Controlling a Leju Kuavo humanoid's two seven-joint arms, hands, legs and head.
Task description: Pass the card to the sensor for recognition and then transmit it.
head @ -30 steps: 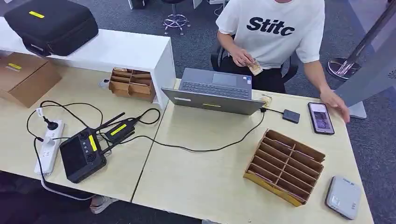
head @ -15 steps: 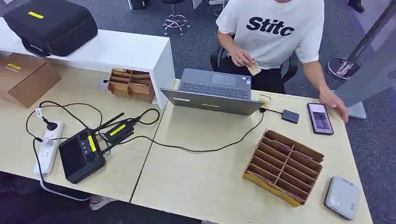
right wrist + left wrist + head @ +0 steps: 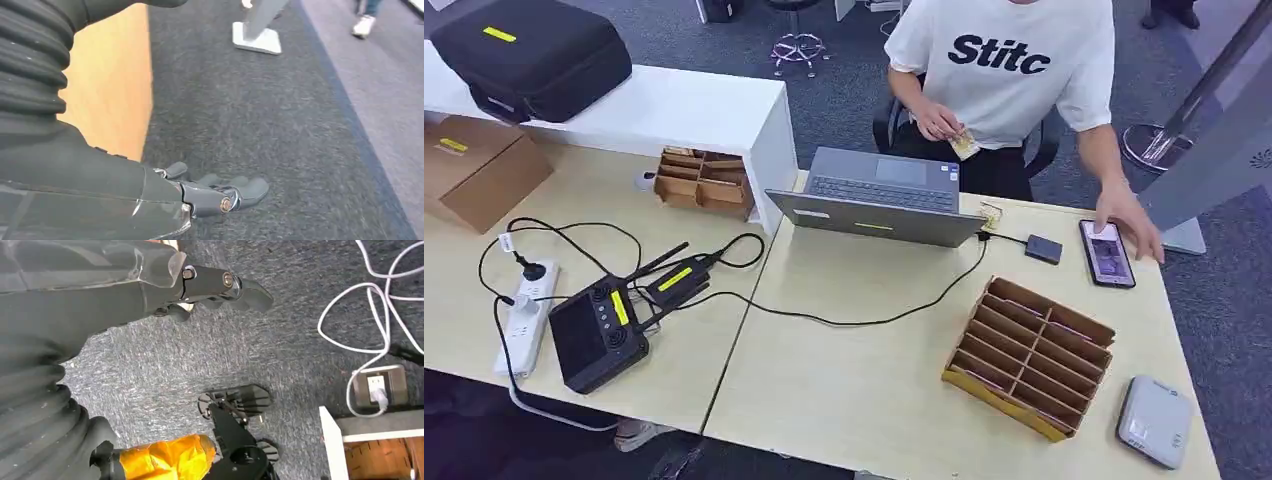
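One card [image 3: 965, 146] is held in a seated person's hand [image 3: 939, 122] at upper centre of the head view, beyond the far edge of the surface [image 3: 864, 380]. The person's other hand [image 3: 1127, 220] rests at one phone [image 3: 1107, 253] at right. One open laptop [image 3: 879, 195] is set at centre, with one small black sensor [image 3: 1044, 249] cabled just to its right. Two slotted cardboard racks are seen: one [image 3: 1031, 356] at lower right, one [image 3: 703, 182] at upper left. One white device [image 3: 1155, 422] lies at the lower right corner. The left hand [image 3: 210, 290] and right hand [image 3: 215, 190] hang over grey carpet, fingers loosely extended and holding nothing.
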